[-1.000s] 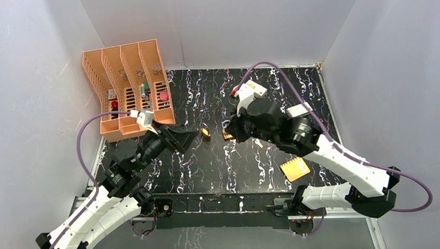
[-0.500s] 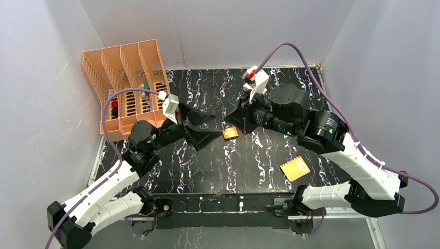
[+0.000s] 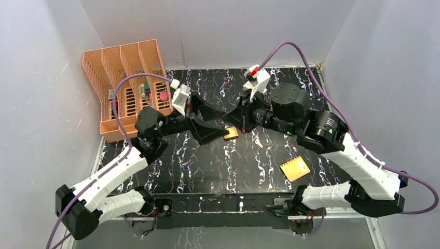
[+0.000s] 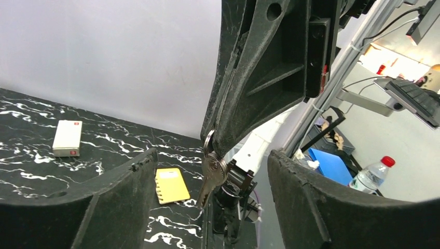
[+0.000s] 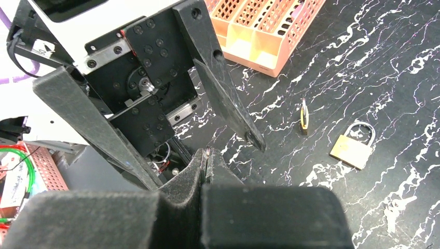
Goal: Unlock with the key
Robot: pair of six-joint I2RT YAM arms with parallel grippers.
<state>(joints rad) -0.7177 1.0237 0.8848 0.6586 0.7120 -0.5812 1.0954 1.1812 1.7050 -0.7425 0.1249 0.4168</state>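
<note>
The key [image 4: 211, 175], a small silver bunch on a ring, hangs from my right gripper [image 5: 206, 154], which is shut on the ring. Only a sliver of that ring shows at its tips in the right wrist view. My left gripper [image 4: 212, 155] is open, one finger on each side of the dangling key and apart from it. In the top view the left gripper [image 3: 223, 127] and the right gripper [image 3: 229, 122] meet tip to tip above the table. A brass padlock [image 5: 354, 147] lies flat on the black marbled table [image 3: 249, 155]; a smaller padlock [image 5: 303, 118] stands on edge beside it.
An orange file rack [image 3: 129, 83] with small items stands at the back left. A yellow notepad [image 3: 295, 168] lies at the front right. A white box [image 4: 66, 138] sits on the table. White walls close in the sides and the back.
The left arm has swung right and up until its fingers flank the key, and its jaws have narrowed. The right gripper lifted the key a second ago and has since held still.
</note>
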